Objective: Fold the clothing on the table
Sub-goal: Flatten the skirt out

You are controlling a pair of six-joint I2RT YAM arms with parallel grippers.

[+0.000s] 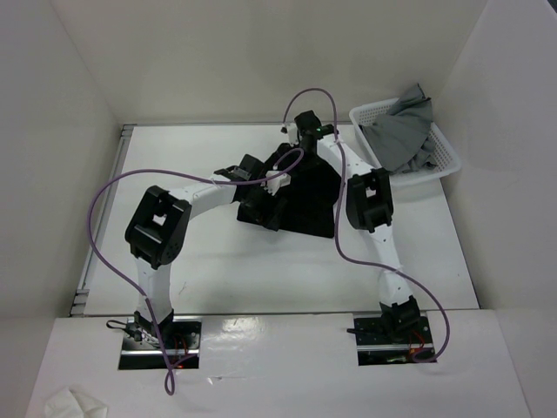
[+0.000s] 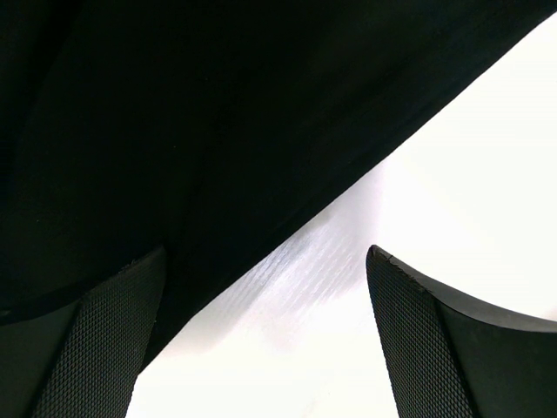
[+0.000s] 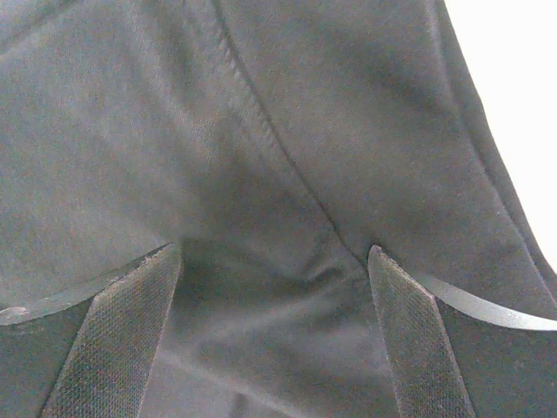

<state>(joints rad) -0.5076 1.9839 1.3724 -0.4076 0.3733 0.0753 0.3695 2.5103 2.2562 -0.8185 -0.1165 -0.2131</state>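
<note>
The black clothing (image 1: 309,202) lies in a rough heap in the middle of the white table (image 1: 218,270). My left gripper (image 1: 259,207) is low at its left edge. In the left wrist view that gripper (image 2: 265,335) is open: the left finger (image 2: 104,348) is over the dark fabric (image 2: 174,131) and the right finger is over bare table (image 2: 418,174). My right gripper (image 1: 294,146) points down at the far end of the clothing. In the right wrist view it (image 3: 274,326) is open, with a seamed, puckered fold of fabric (image 3: 261,174) between the pads, not pinched.
A white basket (image 1: 446,148) holding grey garments (image 1: 402,131) stands at the back right corner. A metal rail (image 1: 103,213) runs along the table's left edge. White walls close in on three sides. A crumpled white cloth (image 1: 74,403) lies on the near ledge at the left.
</note>
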